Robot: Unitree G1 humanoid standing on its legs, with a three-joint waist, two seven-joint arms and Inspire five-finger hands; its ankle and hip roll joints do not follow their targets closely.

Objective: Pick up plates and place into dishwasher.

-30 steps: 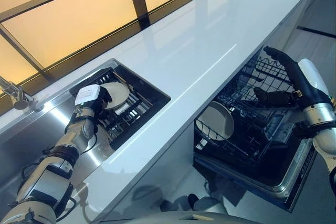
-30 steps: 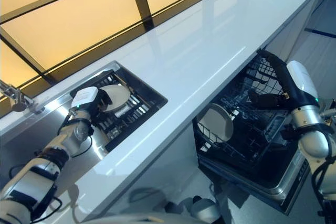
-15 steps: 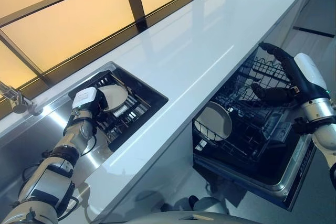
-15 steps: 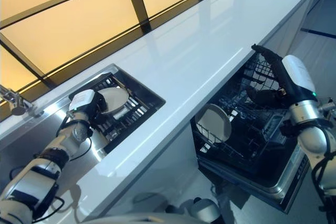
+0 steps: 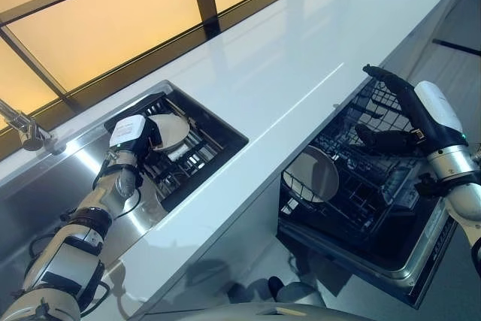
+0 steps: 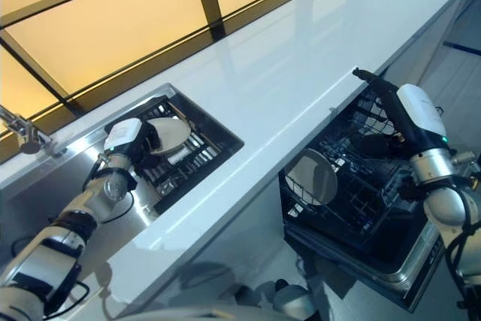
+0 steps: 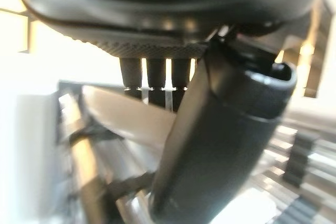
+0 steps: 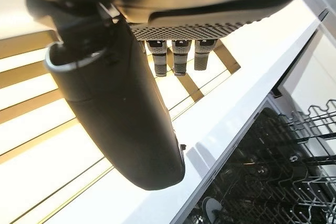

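Note:
A white plate (image 5: 171,130) stands on edge in the black rack (image 5: 204,146) set in the sink. My left hand (image 5: 129,134) is at the plate's near side. In the left wrist view the plate's (image 7: 128,113) rim runs between the thumb (image 7: 220,145) and the fingers (image 7: 155,74), which pinch it. Another white plate (image 5: 312,174) stands upright in the lower rack (image 5: 361,197) of the pulled-out dishwasher. My right hand (image 5: 409,122) hovers above that rack, open, fingers straight and thumb spread, holding nothing.
The white countertop (image 5: 278,65) runs between the sink and the dishwasher. A faucet (image 5: 22,129) stands at the sink's far left. The dishwasher door (image 5: 421,257) lies folded down below the rack. A wire upper basket (image 5: 376,103) sits behind my right hand.
The camera has shifted a little. My right hand has drifted slightly toward the counter edge above the rack. My left hand stays at the plate in the sink rack.

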